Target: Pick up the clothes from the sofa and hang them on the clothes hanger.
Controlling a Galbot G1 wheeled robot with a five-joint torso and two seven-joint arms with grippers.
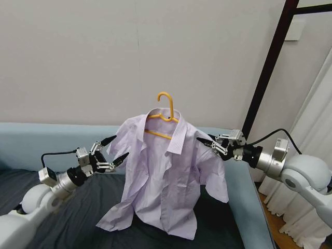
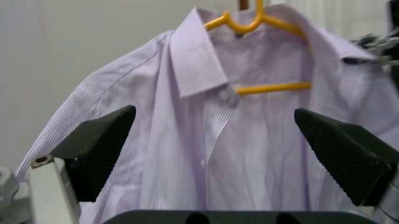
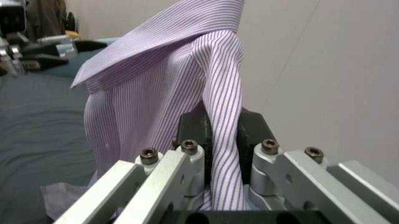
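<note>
As only the right hand [image 1: 201, 140] pinched the shirt [image 1: 161, 181], left hand [image 1: 117, 148] spread beside it, the hanger [image 1: 165, 106] could slip free.

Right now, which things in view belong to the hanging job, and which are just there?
Job: shirt on the hanger; right gripper shut on its shoulder; left gripper open beside it; sofa; black pole.
Just there: curtain; wall.
</note>
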